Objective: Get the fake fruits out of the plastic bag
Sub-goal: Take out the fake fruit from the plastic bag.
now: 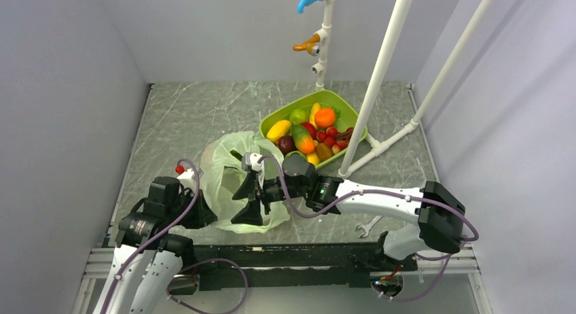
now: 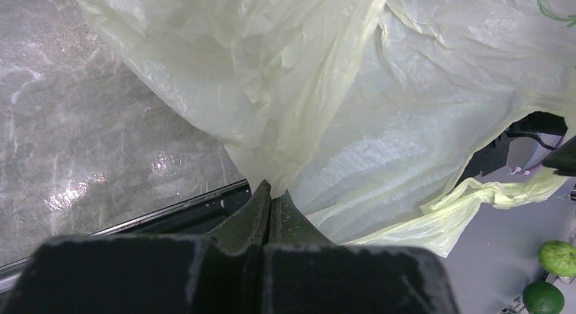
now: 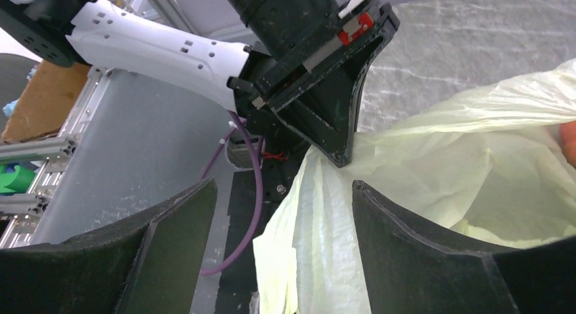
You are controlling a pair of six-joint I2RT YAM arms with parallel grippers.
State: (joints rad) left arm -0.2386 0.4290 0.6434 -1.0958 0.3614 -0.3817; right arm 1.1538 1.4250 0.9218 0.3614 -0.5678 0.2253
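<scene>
The plastic bag (image 1: 234,171) sits near the front middle of the table (image 1: 190,117), a thin, pale-green, wrinkly heap just this side of the green tray (image 1: 306,100). Fake fruits (image 1: 297,115) lie piled in that tray, green and orange ones among yellow and red pieces. In my right wrist view a pink-orange patch (image 3: 569,141) shows at the frame edge against the bag; I cannot tell what it is. My left gripper (image 2: 270,200) has its jaws pressed together on a fold at the bag's near left edge. My right gripper (image 3: 282,253) hangs at the bag's near side with its fingers (image 3: 407,253) spread wide. Bag film lies between them, nothing clamped.
</scene>
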